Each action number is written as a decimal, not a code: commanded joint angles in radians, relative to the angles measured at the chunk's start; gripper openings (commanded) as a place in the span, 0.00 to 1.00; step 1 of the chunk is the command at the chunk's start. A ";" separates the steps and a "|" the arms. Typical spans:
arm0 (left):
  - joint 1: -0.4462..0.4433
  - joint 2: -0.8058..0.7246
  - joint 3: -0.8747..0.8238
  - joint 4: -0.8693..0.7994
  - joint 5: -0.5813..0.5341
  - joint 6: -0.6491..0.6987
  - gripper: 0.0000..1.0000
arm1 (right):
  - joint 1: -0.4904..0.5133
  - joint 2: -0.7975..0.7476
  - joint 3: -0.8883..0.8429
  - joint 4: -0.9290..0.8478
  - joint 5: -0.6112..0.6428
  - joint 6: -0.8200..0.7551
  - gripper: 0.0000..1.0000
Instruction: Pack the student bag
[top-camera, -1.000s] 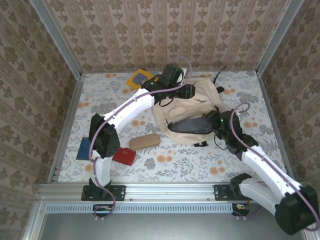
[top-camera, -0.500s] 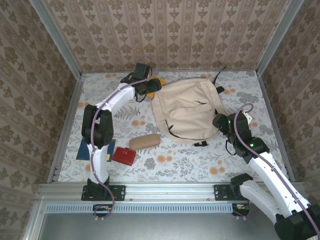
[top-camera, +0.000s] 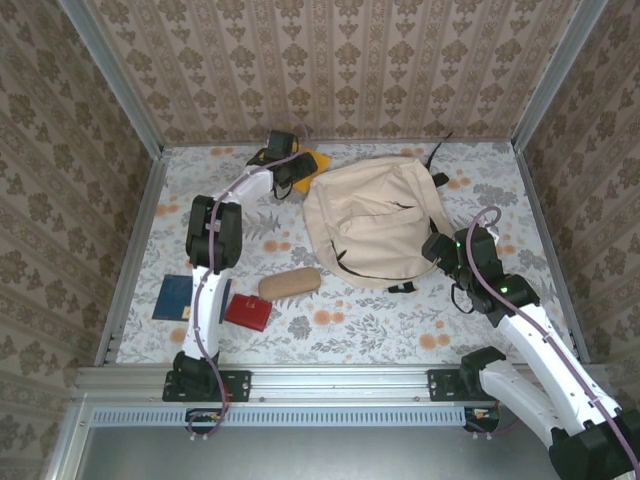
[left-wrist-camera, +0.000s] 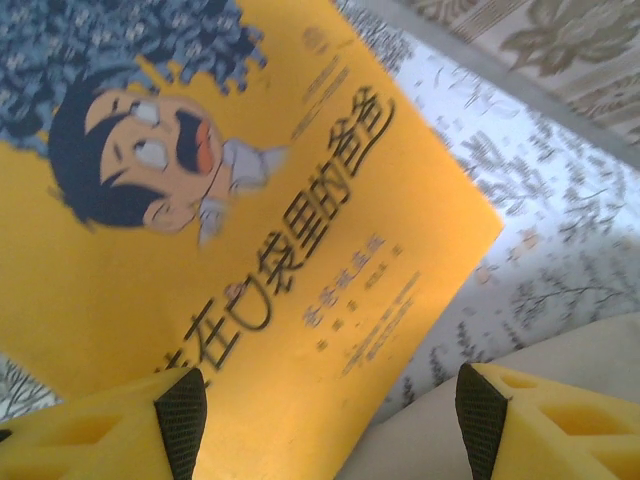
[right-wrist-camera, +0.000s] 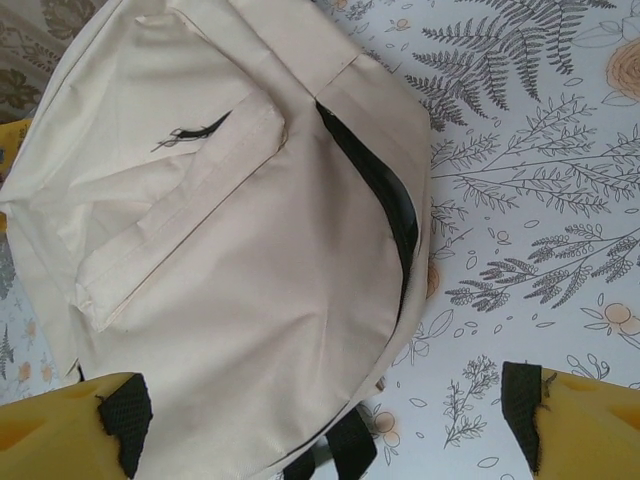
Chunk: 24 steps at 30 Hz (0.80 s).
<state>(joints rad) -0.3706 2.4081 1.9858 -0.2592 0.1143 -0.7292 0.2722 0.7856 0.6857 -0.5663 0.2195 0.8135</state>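
The left gripper (left-wrist-camera: 320, 420) has swung off the bag (top-camera: 380, 220) to the book (left-wrist-camera: 250, 220) at its far-left corner — fingers wide, empty — so a pickup looks next. The right gripper (right-wrist-camera: 322, 412), at the bag's near-right edge, is also wide and empty. The bag's mouth has sagged to a dark slit, contents unseen.

The left tool (left-wrist-camera: 325, 420) has swung off the student bag (top-camera: 375, 222) and now hangs right above the yellow book (left-wrist-camera: 250, 250). The right tool (right-wrist-camera: 322, 412) has backed away; the bag's opening ahead of it lies flatter.
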 joint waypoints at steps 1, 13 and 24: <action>0.016 0.039 0.021 0.028 0.038 -0.024 0.69 | -0.007 -0.022 0.008 -0.042 -0.025 -0.005 0.94; 0.039 0.103 0.134 -0.323 -0.023 0.021 0.69 | -0.008 -0.029 0.010 -0.045 -0.038 0.006 0.94; 0.114 -0.034 -0.109 -0.400 -0.021 0.083 0.68 | -0.010 -0.044 0.019 -0.036 -0.054 0.021 0.93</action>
<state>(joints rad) -0.2974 2.3890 1.9793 -0.4789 0.1238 -0.6796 0.2680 0.7601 0.6857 -0.5842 0.1783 0.8181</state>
